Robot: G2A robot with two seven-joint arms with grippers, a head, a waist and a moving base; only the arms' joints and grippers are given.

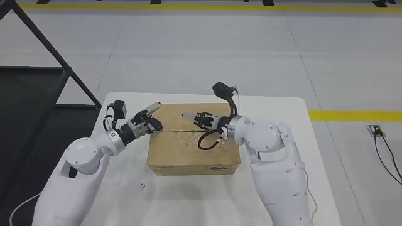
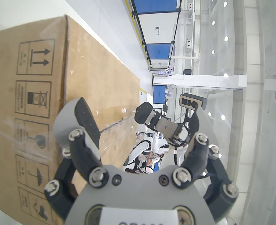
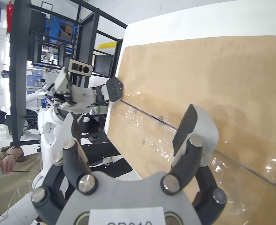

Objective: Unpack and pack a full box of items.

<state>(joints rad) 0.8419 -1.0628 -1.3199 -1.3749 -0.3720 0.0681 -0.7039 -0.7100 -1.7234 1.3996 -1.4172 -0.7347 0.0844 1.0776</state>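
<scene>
A closed brown cardboard box stands in the middle of the white table, its top seam covered with clear tape. My left gripper is at the box's left top edge, open, with one pad over the top and nothing between the fingers. Seen from the right wrist, that pad rests at the end of the seam. My right gripper hovers over the middle of the box top, open and empty, one pad close above the tape. It faces the left gripper across the top.
A small dark scrap lies on the table in front of the box's left corner. A black metal frame stands off the table's left side. Bare tabletop stretches to the right of the box.
</scene>
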